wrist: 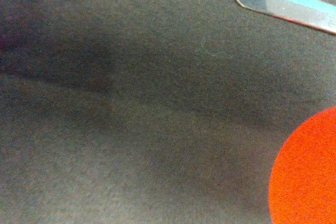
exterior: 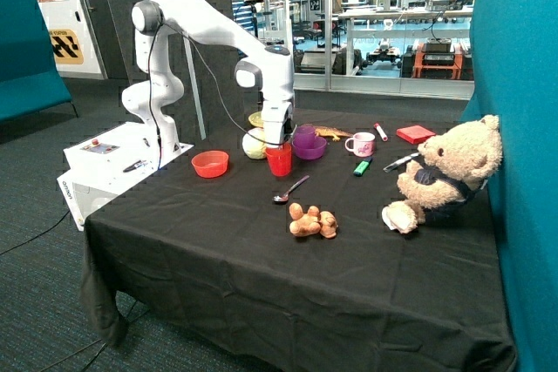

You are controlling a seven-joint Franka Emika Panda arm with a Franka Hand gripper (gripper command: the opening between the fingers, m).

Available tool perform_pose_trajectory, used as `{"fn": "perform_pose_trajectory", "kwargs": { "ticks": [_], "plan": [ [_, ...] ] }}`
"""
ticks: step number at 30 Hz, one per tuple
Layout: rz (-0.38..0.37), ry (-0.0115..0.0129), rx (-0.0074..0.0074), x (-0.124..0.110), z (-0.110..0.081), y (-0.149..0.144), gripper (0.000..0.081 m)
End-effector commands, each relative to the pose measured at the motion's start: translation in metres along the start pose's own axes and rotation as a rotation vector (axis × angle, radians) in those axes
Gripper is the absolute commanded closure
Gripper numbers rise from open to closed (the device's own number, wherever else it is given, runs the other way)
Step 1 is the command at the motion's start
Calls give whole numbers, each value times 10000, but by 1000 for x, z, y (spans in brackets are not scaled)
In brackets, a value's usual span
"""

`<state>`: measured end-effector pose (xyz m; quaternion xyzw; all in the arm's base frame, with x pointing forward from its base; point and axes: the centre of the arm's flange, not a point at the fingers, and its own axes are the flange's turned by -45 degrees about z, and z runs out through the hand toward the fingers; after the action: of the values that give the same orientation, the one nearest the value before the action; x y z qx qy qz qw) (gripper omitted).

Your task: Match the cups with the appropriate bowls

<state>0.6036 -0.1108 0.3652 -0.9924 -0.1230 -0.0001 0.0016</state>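
While the arm (exterior: 218, 32) reaches out over the black cloth (exterior: 261, 276), its gripper (exterior: 277, 140) sits right at the rim of the red cup (exterior: 279, 160), which stands on the cloth just in front of the purple bowl (exterior: 310, 148). From where I stand I cannot tell whether the fingers are spread or pinching the cup; the wrist body hides them. The purple cup (exterior: 304, 135) already sits in the purple bowl, so that pair looks matched. The red bowl (exterior: 210, 164) lies empty, well apart from the red cup, toward the robot's white base (exterior: 118, 158). A spoon (exterior: 290, 190) lies near the red cup, and beyond it are a small brown toy (exterior: 312, 221), a teddy bear (exterior: 445, 176), a white-and-pink mug (exterior: 360, 144), a green marker (exterior: 362, 167) and a red block (exterior: 416, 134).

The wrist view shows mostly dark cloth (wrist: 131, 119), with the spoon handle (wrist: 289, 6) crossing one corner and a round red shape (wrist: 310, 171), probably the red cup's side or rim, at the edge. No fingers show here either.

I judge the step in hand to be picking up the red cup. Next it needs a lift clear of the cloth, a carry across to the red bowl, and a gentle upright set-down inside it.
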Motion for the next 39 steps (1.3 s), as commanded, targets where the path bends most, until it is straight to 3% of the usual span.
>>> {"fn": "perform_pose_trajectory", "kwargs": {
  "ticks": [1, 19, 28, 39],
  "plan": [
    [-208, -5, -32, -5, -21, -5, 808],
    [-1235, -7, -31, -43, -68, -48, 808],
    [-1344, -7, -31, -61, -77, -61, 808],
    [312, -4, -32, -88, -71, -44, 808]
  ]
}}
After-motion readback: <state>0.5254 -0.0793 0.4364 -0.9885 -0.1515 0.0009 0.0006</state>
